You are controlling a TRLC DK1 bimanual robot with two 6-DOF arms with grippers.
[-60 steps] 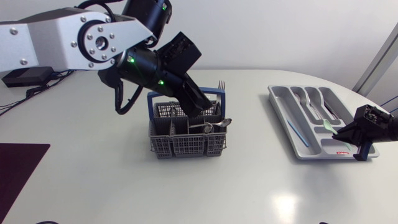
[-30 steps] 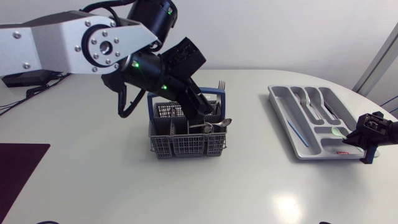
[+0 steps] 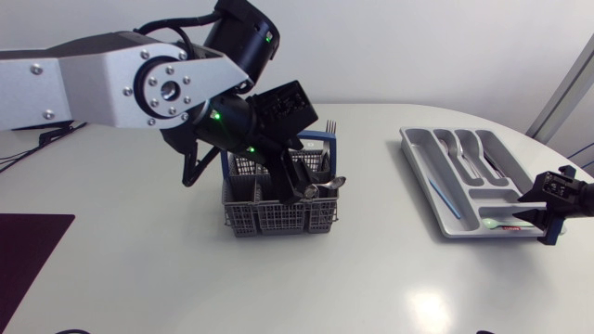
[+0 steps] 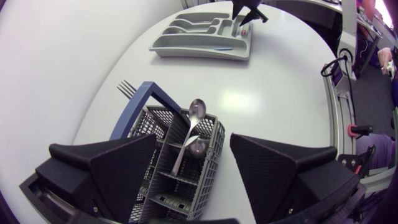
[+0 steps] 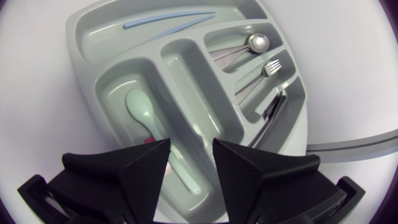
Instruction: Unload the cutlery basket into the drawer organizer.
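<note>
The grey cutlery basket (image 3: 278,211) with a blue handle stands mid-table. Two metal spoons (image 4: 194,118) and a fork (image 4: 127,87) stick up in it. My left gripper (image 3: 302,181) hangs open just above the basket, and the spoons lie ahead between its fingers (image 4: 106,168). The grey drawer organizer (image 3: 418,153) sits at the right. A pale green spoon (image 5: 144,112) lies in its end compartment. My right gripper (image 5: 189,165) is open over that spoon's handle, at the organizer's near end (image 3: 534,215).
Other organizer compartments hold a metal spoon (image 5: 255,42), a fork (image 5: 270,67), knives (image 5: 270,109) and a long blue piece (image 5: 165,22). A dark mat (image 3: 28,250) covers the table's front left corner.
My right gripper has opened and the green spoon now lies in the organizer. My left arm has moved only slightly, its gripper still above the basket.
</note>
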